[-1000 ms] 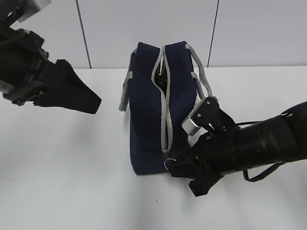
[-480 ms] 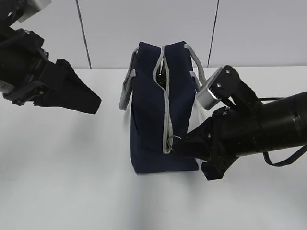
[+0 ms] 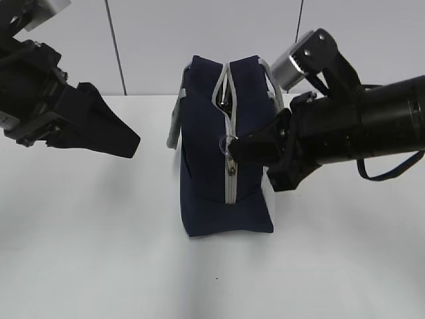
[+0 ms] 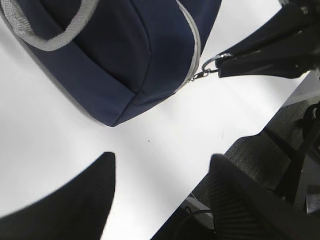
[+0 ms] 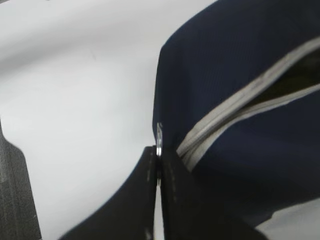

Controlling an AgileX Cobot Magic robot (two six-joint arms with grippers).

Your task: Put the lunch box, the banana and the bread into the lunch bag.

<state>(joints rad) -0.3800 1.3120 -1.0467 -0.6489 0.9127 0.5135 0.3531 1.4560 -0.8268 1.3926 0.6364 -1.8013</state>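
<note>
The navy-blue lunch bag (image 3: 216, 173) stands upright in the middle of the white table, with grey handles and a grey zipper (image 3: 230, 179) running up its near end; it also shows in the left wrist view (image 4: 130, 55) and the right wrist view (image 5: 240, 75). My right gripper (image 3: 232, 147) is shut on the zipper's ring pull (image 5: 159, 136), about halfway up the bag's end. The top of the zipper still gapes. My left gripper (image 3: 133, 143) is open and empty, held off to the bag's left. The lunch box, banana and bread are out of view.
The white table (image 3: 93, 239) stretches around the bag. A white panelled wall (image 3: 199, 33) stands behind. The table's edge and dark floor show in the left wrist view (image 4: 260, 150).
My right gripper has risen along the bag's near end with the ring pull, from near the base to about mid-height, closing the zipper below it. The left arm has not moved.
</note>
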